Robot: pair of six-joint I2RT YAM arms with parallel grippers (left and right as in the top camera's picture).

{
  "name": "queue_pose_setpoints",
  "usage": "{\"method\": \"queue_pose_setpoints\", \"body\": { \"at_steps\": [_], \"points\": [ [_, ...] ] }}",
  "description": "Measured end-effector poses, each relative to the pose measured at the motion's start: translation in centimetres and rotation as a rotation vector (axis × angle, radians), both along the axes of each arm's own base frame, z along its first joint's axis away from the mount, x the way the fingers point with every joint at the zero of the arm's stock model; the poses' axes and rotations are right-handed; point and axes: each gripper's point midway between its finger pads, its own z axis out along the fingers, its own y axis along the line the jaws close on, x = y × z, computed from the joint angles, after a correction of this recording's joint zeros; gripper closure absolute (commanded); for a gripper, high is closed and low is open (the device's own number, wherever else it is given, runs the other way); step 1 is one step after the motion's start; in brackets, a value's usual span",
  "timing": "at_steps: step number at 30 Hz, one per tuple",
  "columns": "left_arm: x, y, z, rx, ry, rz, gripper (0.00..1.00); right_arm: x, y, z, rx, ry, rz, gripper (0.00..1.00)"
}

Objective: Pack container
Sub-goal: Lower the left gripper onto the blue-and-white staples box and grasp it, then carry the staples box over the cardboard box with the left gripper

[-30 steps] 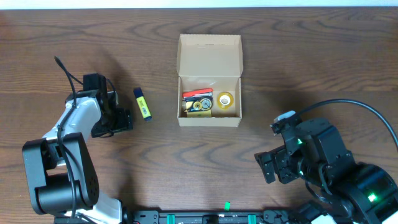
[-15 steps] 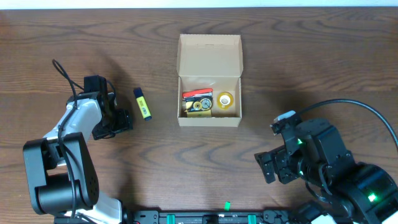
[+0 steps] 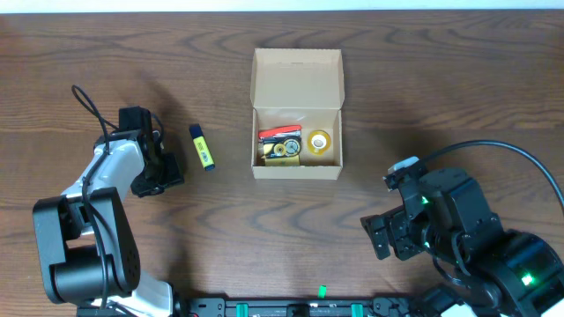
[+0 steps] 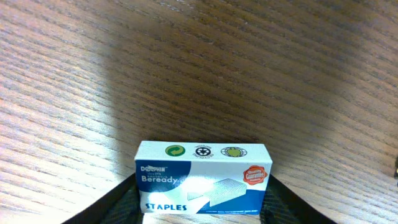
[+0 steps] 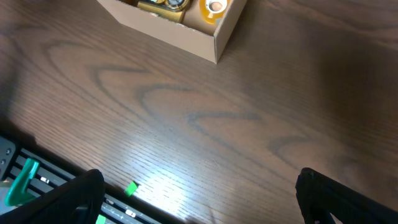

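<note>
The container (image 3: pixel 297 77) is a tan cardboard box with its flap lid open, at the table's middle back. It holds a roll of tape (image 3: pixel 319 141), a red item and some metal pieces. Its near corner shows in the right wrist view (image 5: pixel 186 34). My left gripper (image 3: pixel 169 173) is low over the table at the left. In the left wrist view its fingers (image 4: pixel 204 214) press both sides of a blue and white staples box (image 4: pixel 204 177). My right gripper (image 3: pixel 381 238) is open and empty at the front right, its fingers (image 5: pixel 199 199) wide apart.
A yellow highlighter (image 3: pixel 203 146) lies on the table between my left gripper and the container. The table's front edge with a black rail and green clips (image 5: pixel 130 188) is just below my right gripper.
My left gripper has turned slightly and closed partway, without moving sideways. The right arm and the container have not moved.
</note>
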Motion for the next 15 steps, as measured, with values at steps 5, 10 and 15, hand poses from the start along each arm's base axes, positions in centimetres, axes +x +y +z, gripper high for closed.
{"method": "queue_pose_setpoints", "body": {
  "at_steps": [5,10,15],
  "points": [
    [-0.01,0.04,0.0,0.001,0.001,0.022,0.51,0.0,-0.01,0.0,0.0,0.0,0.0,0.01],
    [-0.02,0.04,0.0,-0.001,0.001,0.05,0.6,0.0,0.0,0.0,0.0,0.0,0.0,0.01],
    [-0.02,0.0,0.8,-0.008,0.024,0.074,0.73,0.0,0.0,0.0,0.0,0.0,0.0,0.01]
  ]
}}
